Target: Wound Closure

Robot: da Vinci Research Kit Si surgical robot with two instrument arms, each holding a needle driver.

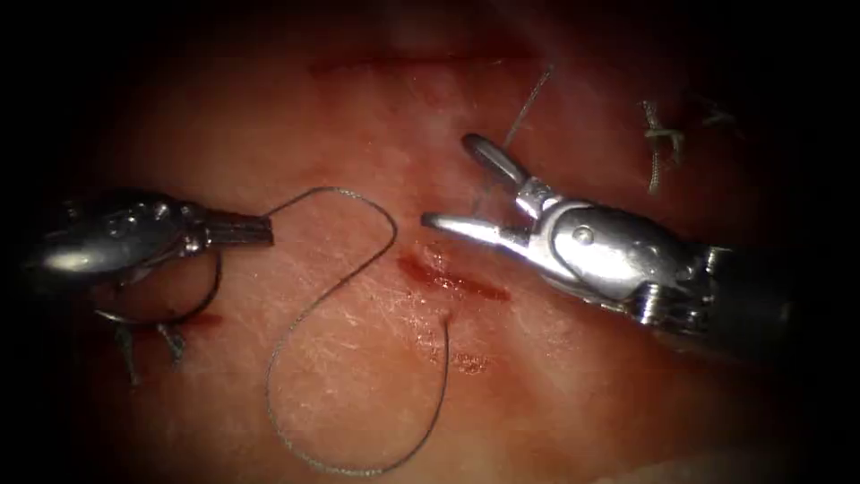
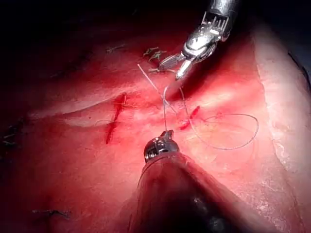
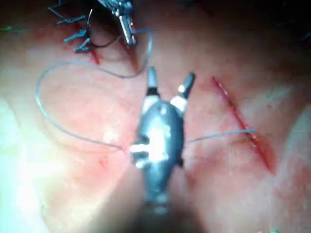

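The short red cut (image 1: pixel 452 282) lies mid-tissue (image 1: pixel 358 385). My left tool (image 1: pixel 242 229), left of the cut, has its jaws shut on the thread (image 1: pixel 358 269) right beside the needle's tail. The curved needle (image 1: pixel 202 300) hangs below those jaws, out of the tissue. From there the thread makes a wide loop (image 2: pixel 243 141) and enters the tissue at the cut's lower edge. My right tool (image 1: pixel 445 179) stands above the cut with its jaws open and holds nothing. A thin thread tail (image 1: pixel 528 108) runs up between them. The right tool (image 3: pixel 170 77) looks open here too.
Knotted earlier stitches sit at the upper right (image 1: pixel 663 134), and dark cut thread ends (image 1: pixel 170 341) lie under the left tool. A second, longer cut (image 1: pixel 421 61) runs across the far tissue, also seen as a red line (image 3: pixel 243 126).
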